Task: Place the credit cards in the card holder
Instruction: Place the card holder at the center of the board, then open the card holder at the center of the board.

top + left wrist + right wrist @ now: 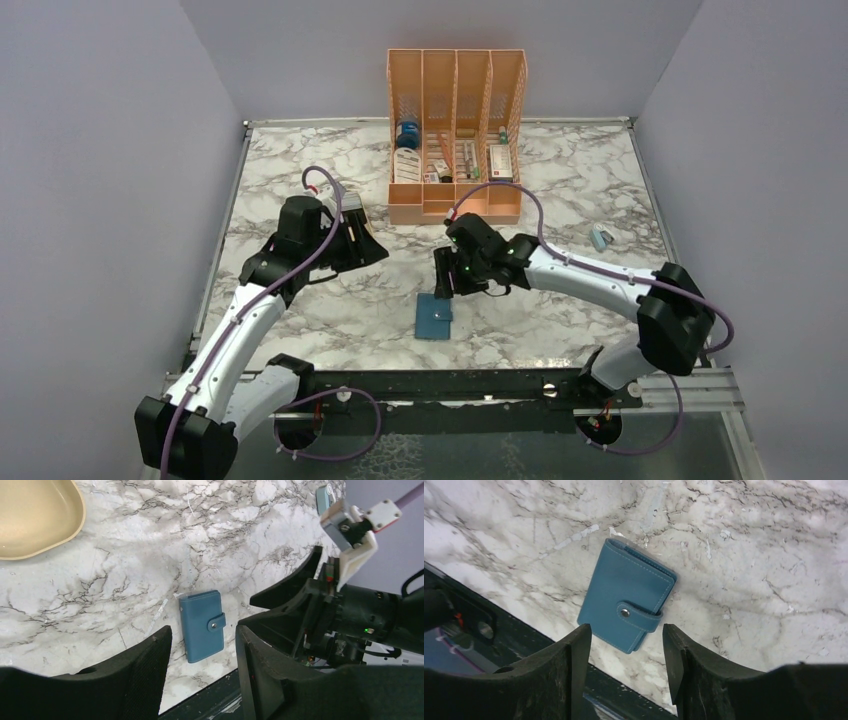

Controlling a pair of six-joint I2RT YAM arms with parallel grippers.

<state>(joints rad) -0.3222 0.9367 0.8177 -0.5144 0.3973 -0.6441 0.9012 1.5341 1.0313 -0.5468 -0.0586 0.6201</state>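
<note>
The card holder (434,316) is a teal-blue wallet lying flat on the marble near the table's front edge, folded shut with its tab snapped (626,600) (202,625). My right gripper (445,282) hangs just above and behind it, open, with nothing between its fingers (626,628). My left gripper (375,250) is further left and back, open and empty (204,631), and looks across at the holder and the right arm. Credit cards are partly in view in the beige tray behind my left gripper.
An orange slotted organiser (456,130) with small items stands at the back centre. A beige tray (30,520) lies under the left arm. A small light-blue object (600,238) sits at the right. The table's dark front rail (469,615) runs close to the holder.
</note>
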